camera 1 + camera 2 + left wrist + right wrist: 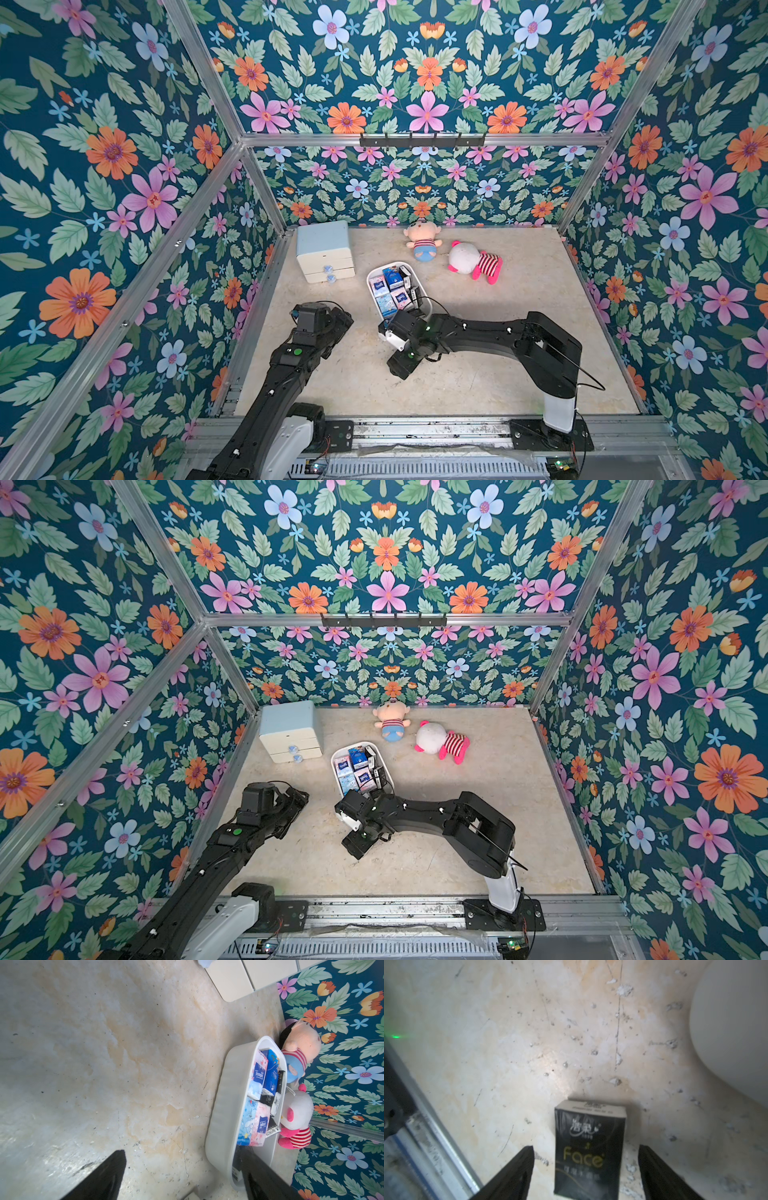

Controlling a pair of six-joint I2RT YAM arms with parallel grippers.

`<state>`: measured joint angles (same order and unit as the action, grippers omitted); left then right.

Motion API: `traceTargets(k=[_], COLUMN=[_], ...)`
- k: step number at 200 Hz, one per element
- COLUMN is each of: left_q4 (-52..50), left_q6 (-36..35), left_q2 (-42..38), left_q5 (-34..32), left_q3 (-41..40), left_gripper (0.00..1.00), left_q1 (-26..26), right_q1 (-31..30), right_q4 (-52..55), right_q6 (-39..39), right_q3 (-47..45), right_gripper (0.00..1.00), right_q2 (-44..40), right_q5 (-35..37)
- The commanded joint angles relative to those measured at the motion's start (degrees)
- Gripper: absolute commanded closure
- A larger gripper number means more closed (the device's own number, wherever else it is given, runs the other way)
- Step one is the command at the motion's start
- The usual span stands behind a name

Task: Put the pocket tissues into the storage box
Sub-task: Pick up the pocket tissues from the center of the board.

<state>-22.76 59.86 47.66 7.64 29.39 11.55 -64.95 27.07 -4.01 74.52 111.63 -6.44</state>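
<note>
In both top views the storage box (369,282) (333,764) is packed with pocket tissues (390,286). The right arm (478,328) covers its near end, and both claws are visible from here.

Left wrist view: left claw (182,1155) spread wide and empty, with bare table (104,1053) between the fingers. The box is just past one finger, plush dolls (297,1105) behind it.

Right wrist view: right claw (586,1148) wide apart. A black Face packet (589,1126) sits on the table between the fingers with gaps on both sides, not clamped. The box wall is ahead, off to one side.
</note>
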Motion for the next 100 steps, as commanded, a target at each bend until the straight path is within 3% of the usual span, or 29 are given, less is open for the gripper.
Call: traceTargets(k=[1,25,64,100], left_q4=[-0.3,-0.4,-0.6,-0.6], left_q6=[-1.0,-1.1,-1.1,-1.2], left_q2=[0.2,0.1,-0.3,0.1], left_q5=[0.3,0.4,0.3,-0.2], left_q3=[0.5,0.3,-0.2,-0.2], left_gripper=[0.08,0.08,0.08,0.08], left_q1=[-0.2,-0.3,-0.6,-0.9], right_q1=[-1.5,-2.6,-3.1,-3.2], right_q4=[3.4,5.0,5.4,2.9], right_q6=[0.8,1.6,1.7,1.4], right_q3=[3.1,5.7,6.5,8.3], right_gripper=[0.2,0.28,0.59,0.62], right_q2=[2.8,5.5,4.7,0.0], right_q5=[9.0,12.2,14.4,12.7])
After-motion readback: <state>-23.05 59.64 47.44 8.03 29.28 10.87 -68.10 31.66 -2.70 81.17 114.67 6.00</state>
